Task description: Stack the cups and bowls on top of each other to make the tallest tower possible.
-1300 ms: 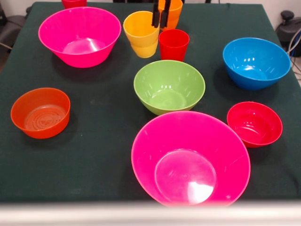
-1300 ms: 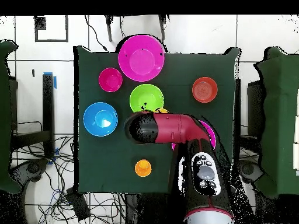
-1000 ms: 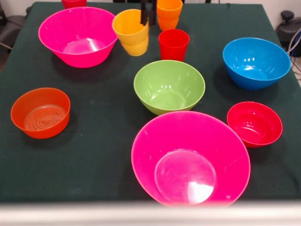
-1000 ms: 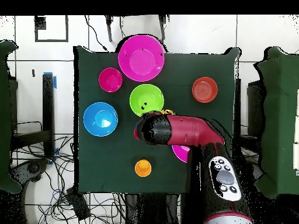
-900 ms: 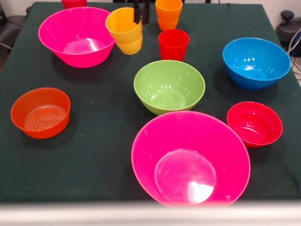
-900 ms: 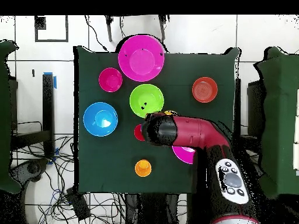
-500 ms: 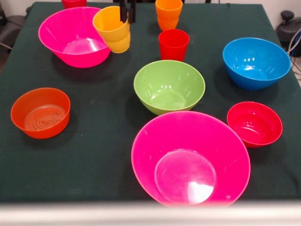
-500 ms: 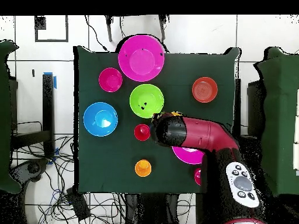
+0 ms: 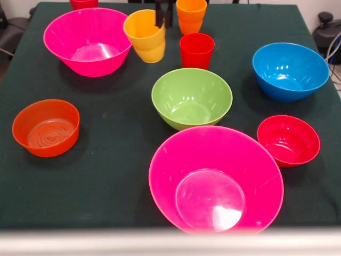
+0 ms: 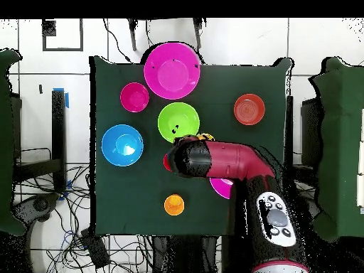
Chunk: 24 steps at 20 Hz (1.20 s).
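My gripper (image 9: pixel 163 16) comes down at the top edge of the front view, shut on the rim of the yellow cup (image 9: pixel 145 34) and holding it tilted above the table. The cup hangs between the far hot-pink bowl (image 9: pixel 88 40) and the orange cup (image 9: pixel 191 15). The red cup (image 9: pixel 196 50) stands just right of it. The lime-green bowl (image 9: pixel 192 97) sits mid-table, alone and empty. The small red bowl (image 9: pixel 288 140) sits at the right. In the overhead view my arm (image 10: pixel 213 158) hides the gripper.
The blue bowl (image 9: pixel 290 71) sits at the right. The second hot-pink bowl (image 9: pixel 216 178) sits at the near edge. The translucent orange bowl (image 9: pixel 46 127) sits at the left. A red object (image 9: pixel 83 3) shows at the top edge.
In the front view the gripper and yellow cup swung left toward the far pink bowl, then came back right, to about where they were a second ago.
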Each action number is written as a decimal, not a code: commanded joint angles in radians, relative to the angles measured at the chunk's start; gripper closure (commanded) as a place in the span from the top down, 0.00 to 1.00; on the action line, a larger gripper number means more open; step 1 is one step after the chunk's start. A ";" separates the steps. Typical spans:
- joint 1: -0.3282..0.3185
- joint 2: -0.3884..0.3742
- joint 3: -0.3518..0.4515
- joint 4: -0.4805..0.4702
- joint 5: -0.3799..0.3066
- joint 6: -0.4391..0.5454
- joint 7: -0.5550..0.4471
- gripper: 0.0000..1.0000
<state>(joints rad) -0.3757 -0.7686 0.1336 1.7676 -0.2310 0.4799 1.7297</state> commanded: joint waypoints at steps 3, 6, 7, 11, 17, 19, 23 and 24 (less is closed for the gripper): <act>0.128 0.024 0.039 -0.035 -0.065 -0.045 0.068 0.00; 0.158 0.026 0.022 -0.053 -0.058 -0.039 0.080 0.00; 0.167 0.028 0.018 -0.059 -0.053 -0.037 0.086 0.00; 0.197 0.048 0.000 -0.081 -0.045 -0.052 0.103 0.00; 0.196 0.094 0.002 -0.109 -0.062 -0.105 0.076 0.00; 0.183 0.092 0.007 -0.104 -0.069 -0.110 0.058 0.00; 0.164 0.097 0.017 -0.097 -0.080 -0.133 0.033 0.00; 0.163 0.098 0.016 -0.094 -0.084 -0.141 0.031 0.00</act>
<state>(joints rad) -0.1882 -0.7306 0.1270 1.7169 -0.2310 0.4137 1.7297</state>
